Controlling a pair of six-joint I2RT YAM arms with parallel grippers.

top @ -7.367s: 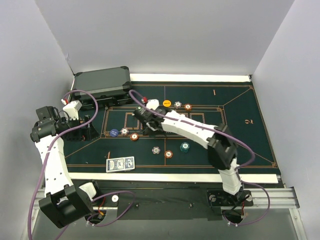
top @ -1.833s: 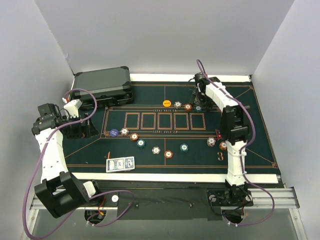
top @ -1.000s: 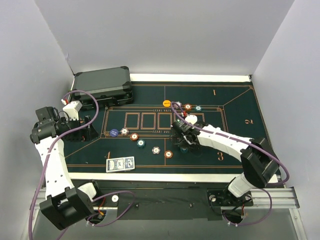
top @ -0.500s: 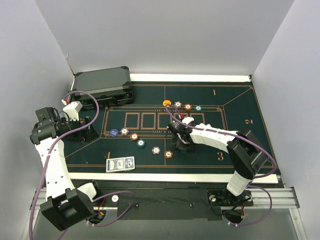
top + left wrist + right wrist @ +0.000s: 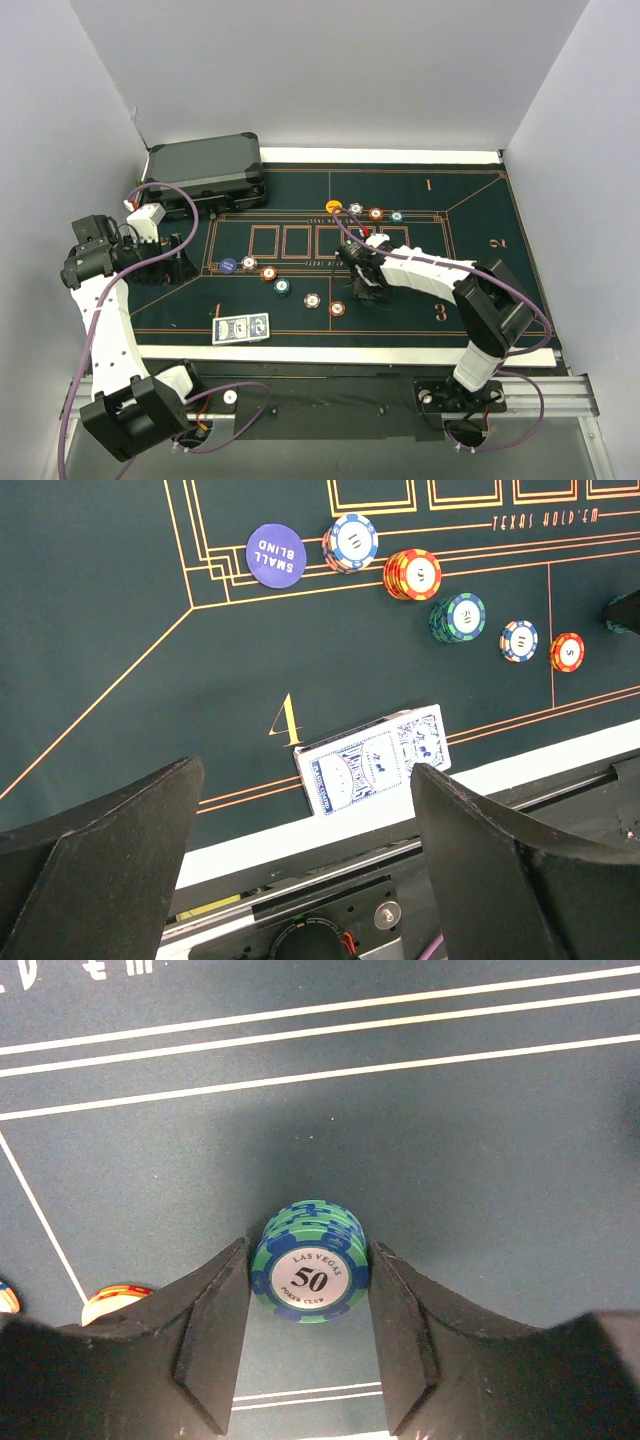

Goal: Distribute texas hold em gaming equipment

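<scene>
Right gripper (image 5: 365, 285) is low on the green mat (image 5: 480, 260) at mid-table, near a red-orange chip (image 5: 337, 308). What it grips is hidden from above. Left gripper (image 5: 175, 258) hangs over the mat's left edge, near the dark case (image 5: 205, 168). The card deck (image 5: 241, 328) lies face down at the near edge. A far row of chips (image 5: 376, 214) sits across the mat.

Left wrist: jaws wide apart with nothing between them, above the deck. The Small Blind button (image 5: 275, 553) starts a diagonal line of chip stacks (image 5: 458, 616) running right.

Right wrist: the fingers (image 5: 215, 1330) press both sides of the green-blue 50 chip stack (image 5: 310, 1278), clamped on it. The stack sits flat on the mat.
</scene>
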